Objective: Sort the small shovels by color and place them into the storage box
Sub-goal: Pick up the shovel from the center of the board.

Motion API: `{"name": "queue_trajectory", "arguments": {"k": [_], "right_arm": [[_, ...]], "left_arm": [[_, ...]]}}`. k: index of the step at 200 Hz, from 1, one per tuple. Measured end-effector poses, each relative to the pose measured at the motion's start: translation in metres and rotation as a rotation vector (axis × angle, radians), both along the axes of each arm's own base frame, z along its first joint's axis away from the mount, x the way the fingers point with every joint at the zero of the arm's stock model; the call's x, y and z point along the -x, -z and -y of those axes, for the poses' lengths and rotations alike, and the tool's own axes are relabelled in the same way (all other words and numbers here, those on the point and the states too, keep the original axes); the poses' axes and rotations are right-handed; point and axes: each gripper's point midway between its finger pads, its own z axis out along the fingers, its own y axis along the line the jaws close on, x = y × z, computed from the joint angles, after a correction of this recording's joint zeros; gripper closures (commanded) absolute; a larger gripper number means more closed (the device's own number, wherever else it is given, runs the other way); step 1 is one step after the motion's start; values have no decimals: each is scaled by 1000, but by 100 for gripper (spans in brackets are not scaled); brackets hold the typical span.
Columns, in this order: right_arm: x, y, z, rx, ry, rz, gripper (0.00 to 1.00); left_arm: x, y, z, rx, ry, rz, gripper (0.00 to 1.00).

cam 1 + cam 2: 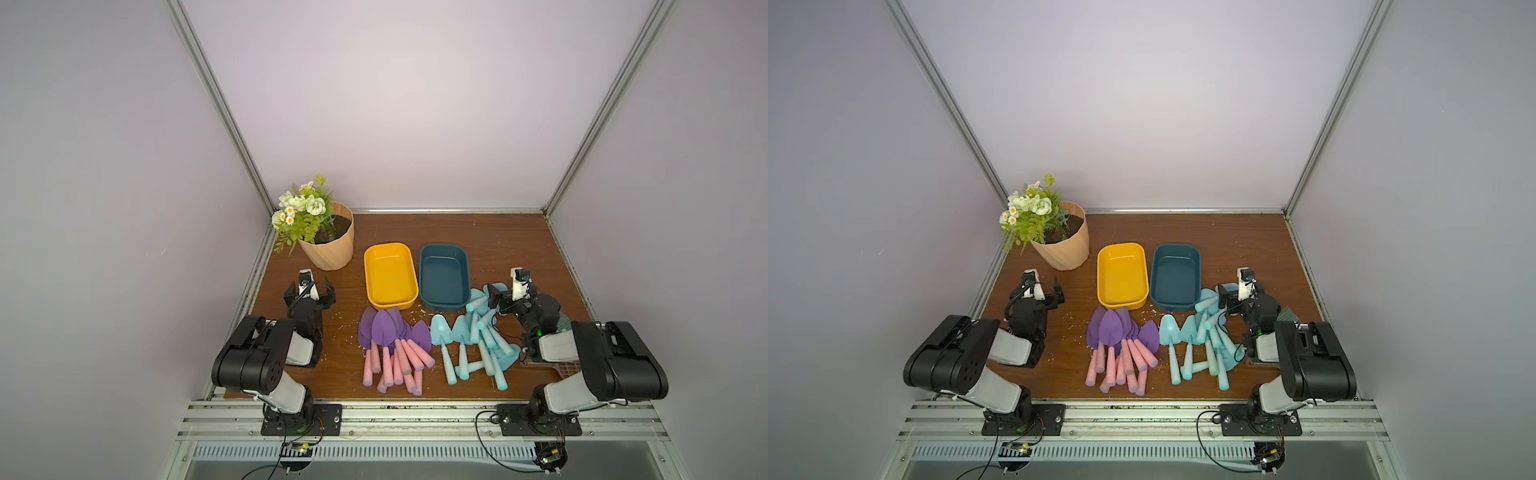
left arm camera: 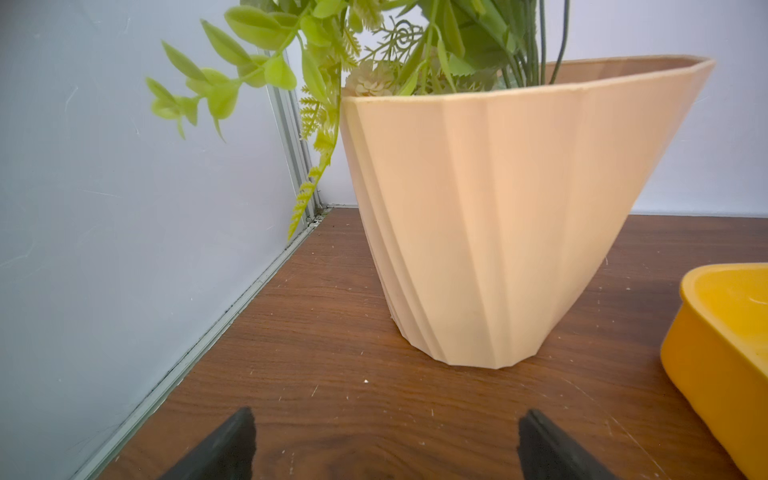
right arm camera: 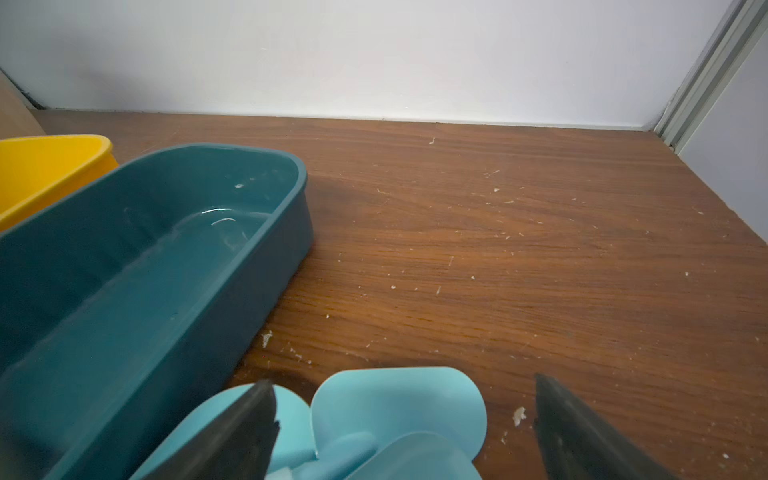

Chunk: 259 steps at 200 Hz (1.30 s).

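Note:
Purple-bladed small shovels (image 1: pixel 395 340) (image 1: pixel 1125 338) with pink handles lie piled at the front centre. Just to their right is a heap of turquoise small shovels (image 1: pixel 473 338) (image 1: pixel 1204 336). Behind them stand two empty storage boxes, one yellow (image 1: pixel 390 274) (image 1: pixel 1122 274) (image 2: pixel 715 353) and one dark teal (image 1: pixel 444 276) (image 1: pixel 1175 276) (image 3: pixel 137 266). My left gripper (image 1: pixel 311 287) (image 2: pixel 387 415) is open over bare wood left of the yellow box. My right gripper (image 1: pixel 508 291) (image 3: pixel 403 384) is open above turquoise blades (image 3: pixel 395 399) beside the teal box, holding nothing.
A peach flowerpot (image 1: pixel 332 245) (image 2: pixel 498 228) with artificial flowers stands at the back left, close in front of the left gripper. A beige slotted scoop (image 1: pixel 559 369) lies partly under the right arm. Walls enclose the wooden table (image 1: pixel 498 241) on three sides.

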Motion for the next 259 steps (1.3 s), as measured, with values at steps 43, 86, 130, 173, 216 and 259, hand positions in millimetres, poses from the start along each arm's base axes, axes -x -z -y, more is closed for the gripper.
{"name": "queue_trajectory", "arguments": {"k": [43,86,130,173,216,259], "right_arm": [[0,0,0,0,0,0,0],[0,0,0,0,0,0,1],[0,0,0,0,0,0,1],[0,0,0,0,0,0,0],[-1,0,4,-2,23,-1,0],[-31,-36,29,-38,179,-63,21]], "left_arm": [[0,0,0,0,0,0,0],[0,0,0,0,0,0,0],[0,0,-1,-1,-3,1,0],[1,0,-2,-4,-12,1,0],[-2,-2,-4,2,-6,5,0],[-8,-33,-9,8,-37,27,0]]}}
